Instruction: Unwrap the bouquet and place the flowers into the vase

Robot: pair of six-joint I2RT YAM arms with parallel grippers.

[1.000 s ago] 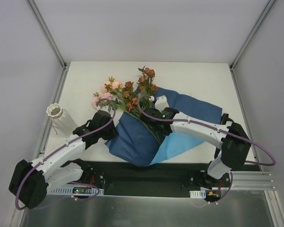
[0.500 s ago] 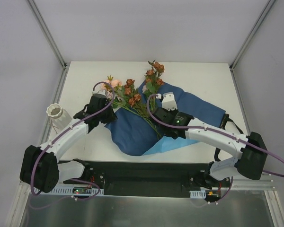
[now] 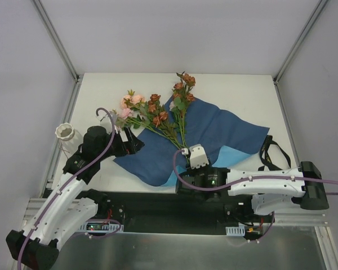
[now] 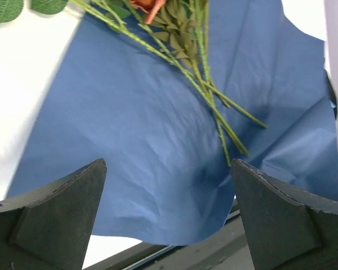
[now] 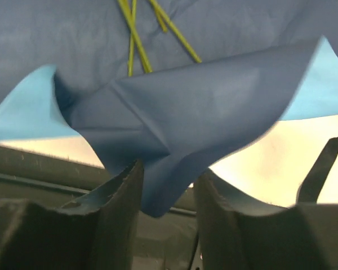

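Under the flowers spreads blue paper; black ribbon lies beside.

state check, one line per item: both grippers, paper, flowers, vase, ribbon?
left gripper: open, holding nothing, over the paper
right gripper: jaws apart, paper corner between them
blue paper: unwrapped, spread on the table, near corner lifted
flowers: loose, lying across the paper
vase: upright at the table's left edge, no flowers in it
black ribbon: off the bouquet, lying right of the paper
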